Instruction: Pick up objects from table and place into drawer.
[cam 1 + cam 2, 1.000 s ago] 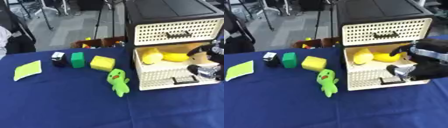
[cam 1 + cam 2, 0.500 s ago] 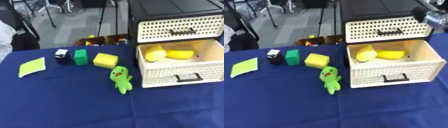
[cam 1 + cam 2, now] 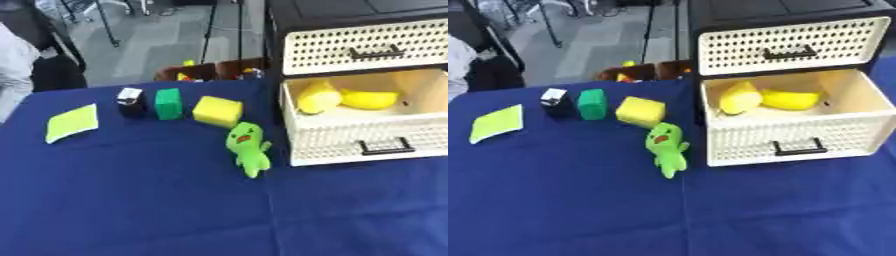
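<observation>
Right eye view shows the worktop (image 3: 562, 210) draped in a deep blue cloth that lies smooth with faint creases. At the right stands a drawer cabinet (image 3: 789, 10) with a black frame and cream plastic drawers whose fronts are perforated with rows of small holes. The upper drawer (image 3: 791, 46) is closed, its dark bar handle centred on the front. The lower drawer (image 3: 798, 135) is pulled out and open, with a dark handle on its perforated front. Inside it lie two yellow things: a rounded, lemon-like shape (image 3: 738, 97) at the left and a longer, curved banana-like shape (image 3: 789, 99) touching it on the right.

On the cloth, just beside the drawer's left front corner, lies a soft green plush toy (image 3: 667, 147) with a rounded head and a small orange mark on its face. Behind it sits a yellow sponge-like block (image 3: 640, 111) with blunt corners. To its left stands a green rectangular block (image 3: 591, 104), then a small black box with a pale top (image 3: 555, 101). Well apart at the far left lies a flat, thin lime-yellow sheet (image 3: 496, 122).

No robot hand appears in either view, so its state cannot be told.
</observation>
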You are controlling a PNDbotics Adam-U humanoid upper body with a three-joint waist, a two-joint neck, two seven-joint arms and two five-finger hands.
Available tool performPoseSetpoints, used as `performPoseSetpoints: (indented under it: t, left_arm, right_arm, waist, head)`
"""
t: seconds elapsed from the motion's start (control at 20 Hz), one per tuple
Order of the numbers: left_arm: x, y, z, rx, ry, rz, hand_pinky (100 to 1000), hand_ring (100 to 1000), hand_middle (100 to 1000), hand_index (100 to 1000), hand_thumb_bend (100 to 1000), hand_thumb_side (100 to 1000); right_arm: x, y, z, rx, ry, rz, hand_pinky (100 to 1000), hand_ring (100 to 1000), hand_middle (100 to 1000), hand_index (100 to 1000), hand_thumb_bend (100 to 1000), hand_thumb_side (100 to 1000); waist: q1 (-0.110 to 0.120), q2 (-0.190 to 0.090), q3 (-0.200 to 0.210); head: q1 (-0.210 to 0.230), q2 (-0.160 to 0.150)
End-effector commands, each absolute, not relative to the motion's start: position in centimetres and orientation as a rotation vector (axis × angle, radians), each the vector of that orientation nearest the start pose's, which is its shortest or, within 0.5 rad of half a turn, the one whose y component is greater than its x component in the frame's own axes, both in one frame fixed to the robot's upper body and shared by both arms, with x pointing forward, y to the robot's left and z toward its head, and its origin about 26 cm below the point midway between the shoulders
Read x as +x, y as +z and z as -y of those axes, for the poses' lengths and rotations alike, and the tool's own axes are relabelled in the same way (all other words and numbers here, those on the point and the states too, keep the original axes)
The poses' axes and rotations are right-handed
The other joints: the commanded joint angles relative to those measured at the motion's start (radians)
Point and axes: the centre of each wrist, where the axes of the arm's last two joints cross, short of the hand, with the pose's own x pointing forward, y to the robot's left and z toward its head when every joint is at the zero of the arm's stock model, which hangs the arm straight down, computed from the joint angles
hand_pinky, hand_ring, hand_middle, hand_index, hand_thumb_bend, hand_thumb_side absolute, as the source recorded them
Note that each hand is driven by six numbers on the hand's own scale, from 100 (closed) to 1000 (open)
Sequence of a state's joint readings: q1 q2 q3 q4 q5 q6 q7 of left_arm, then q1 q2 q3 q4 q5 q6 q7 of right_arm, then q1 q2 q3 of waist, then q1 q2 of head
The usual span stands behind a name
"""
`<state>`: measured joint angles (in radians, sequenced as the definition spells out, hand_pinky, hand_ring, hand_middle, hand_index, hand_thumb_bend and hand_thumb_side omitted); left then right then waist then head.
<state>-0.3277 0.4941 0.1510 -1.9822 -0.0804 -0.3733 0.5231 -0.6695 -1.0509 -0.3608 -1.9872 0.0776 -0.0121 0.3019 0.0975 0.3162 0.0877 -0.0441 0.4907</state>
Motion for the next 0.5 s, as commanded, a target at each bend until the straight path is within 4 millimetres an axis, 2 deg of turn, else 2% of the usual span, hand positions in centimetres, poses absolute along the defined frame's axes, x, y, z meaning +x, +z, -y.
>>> performPoseSetpoints:
  t: [0.05, 0.15, 0.3, 0.5]
  left_arm:
    - [29.37, 25.35, -32.09, -0.773, -0.09, -3.299, 564, 666, 684, 837, 206, 878]
    - [29.37, 25.5, -32.1, -0.782, -0.091, -3.295, 564, 666, 685, 837, 205, 878]
    - [29.4, 25.65, -32.07, -0.792, -0.097, -3.291, 564, 669, 687, 838, 206, 877]
    - [29.35, 25.87, -32.18, -0.819, -0.072, -3.287, 563, 675, 691, 839, 200, 878]
  right_arm:
    - [21.28, 45.71, 36.11, 1.324, -1.14, -2.837, 446, 587, 527, 882, 105, 924]
    - [21.09, 45.81, 36.33, 1.249, -1.054, -2.846, 527, 644, 588, 871, 100, 911]
    - [20.86, 45.89, 36.64, 1.143, -0.932, -2.855, 587, 705, 653, 860, 100, 925]
    - [20.44, 46.19, 36.91, 1.03, -0.823, -2.837, 623, 741, 699, 844, 100, 952]
  waist:
    - [-0.002, -0.013, 0.003]
    - [-0.001, -0.009, 0.005]
    - [0.001, -0.005, 0.005]
    - [0.003, -0.002, 0.004]
  head:
    - [0.005, 0.002]
    - [0.004, -0.005]
    - [0.008, -0.016]
    - [0.021, -0.022]
